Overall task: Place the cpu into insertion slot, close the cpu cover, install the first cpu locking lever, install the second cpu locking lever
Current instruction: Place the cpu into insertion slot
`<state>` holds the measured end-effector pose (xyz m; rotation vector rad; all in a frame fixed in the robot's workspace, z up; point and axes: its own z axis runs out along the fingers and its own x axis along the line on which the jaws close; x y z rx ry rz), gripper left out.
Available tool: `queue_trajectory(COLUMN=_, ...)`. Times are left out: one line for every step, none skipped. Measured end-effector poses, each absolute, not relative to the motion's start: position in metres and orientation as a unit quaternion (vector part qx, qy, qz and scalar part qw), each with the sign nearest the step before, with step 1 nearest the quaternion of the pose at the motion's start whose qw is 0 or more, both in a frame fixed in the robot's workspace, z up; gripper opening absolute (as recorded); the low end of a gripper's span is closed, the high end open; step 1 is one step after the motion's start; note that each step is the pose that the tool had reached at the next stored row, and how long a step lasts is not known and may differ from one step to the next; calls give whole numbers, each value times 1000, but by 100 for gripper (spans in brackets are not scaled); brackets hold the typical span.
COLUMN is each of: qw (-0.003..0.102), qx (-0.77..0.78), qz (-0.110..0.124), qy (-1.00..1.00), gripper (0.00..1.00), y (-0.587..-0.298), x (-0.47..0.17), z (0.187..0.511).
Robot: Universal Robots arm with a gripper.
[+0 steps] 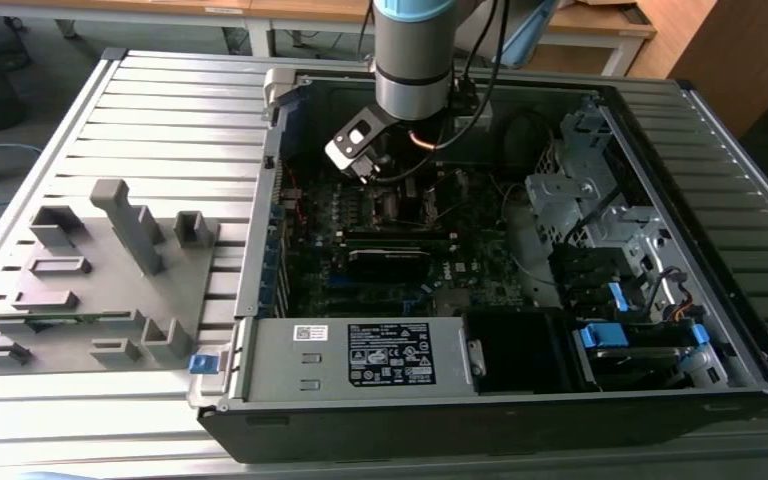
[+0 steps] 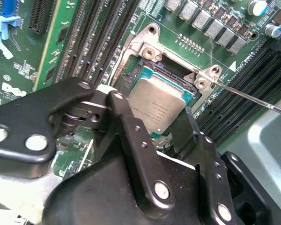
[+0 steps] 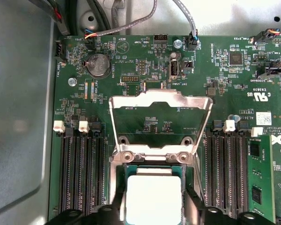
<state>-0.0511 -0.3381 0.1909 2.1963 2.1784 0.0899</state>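
Now the cpu [image 2: 161,101] is seen right at the insertion slot [image 2: 149,50], inside the slot's silver rim, with its grey top turned up. Whether it is pressed all the way down into the slot cannot be told. The hand [image 3: 153,210] is placed straight over the slot. Its black fingers [image 2: 131,129] are closing on the cpu, one finger on each of two facing sides.

In the first wrist view the cpu cover [image 3: 192,102] is seen stood open on its hinge at one edge of the slot. Green board can be seen through its square window. A thin metal rod [image 2: 253,99] is seen sticking out from one corner of the slot, over some long black rows [image 3: 79,173]. These rows are laid on two sides of the slot.

The slot is set in a green board [image 3: 225,84]. A round silver battery [image 3: 97,64] is found on that board, past the open cover from the slot.

In the exterior view the arm [image 1: 418,60] is reached down over the slot, into an open computer case [image 1: 257,250]. The case is laid on a ribbed grey counter [image 1: 157,110]. A grey rack [image 1: 104,270] is set on the counter well apart from the slot, to the exterior view's left of the case.
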Motion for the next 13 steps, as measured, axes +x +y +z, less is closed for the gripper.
queue_trajectory(qw=23, qx=710, qz=29, qy=704, gripper=60, y=-338, x=-51, z=191)
queue_trajectory(qw=23, qx=710, qz=29, qy=704, gripper=60, y=-338, x=-51, z=191)
queue_trajectory(qw=23, qx=710, qz=29, qy=704, gripper=55, y=-338, x=-51, z=191)
queue_trajectory(qw=23, qx=710, qz=30, qy=704, gripper=55, y=-338, x=-51, z=191)
queue_trajectory(qw=23, qx=710, qz=30, qy=704, gripper=55, y=-338, x=-51, z=191)
queue_trajectory(qw=23, qx=710, qz=30, qy=704, gripper=55, y=-338, x=-51, z=191)
queue_trajectory(qw=23, qx=710, qz=30, qy=704, gripper=55, y=-338, x=-51, z=191)
queue_trajectory(qw=23, qx=710, qz=30, qy=704, gripper=55, y=-338, x=-51, z=191)
queue_trajectory(qw=23, qx=710, qz=30, qy=704, gripper=55, y=-338, x=-51, z=191)
queue_trajectory(qw=23, qx=710, qz=30, qy=704, gripper=55, y=-338, x=-51, z=192)
queue_trajectory(qw=23, qx=710, qz=30, qy=704, gripper=55, y=-338, x=-51, z=192)
queue_trajectory(qw=23, qx=710, qz=30, qy=704, gripper=55, y=-338, x=-51, z=193)
queue_trajectory(qw=23, qx=710, qz=30, qy=704, gripper=55, y=-338, x=-51, z=193)
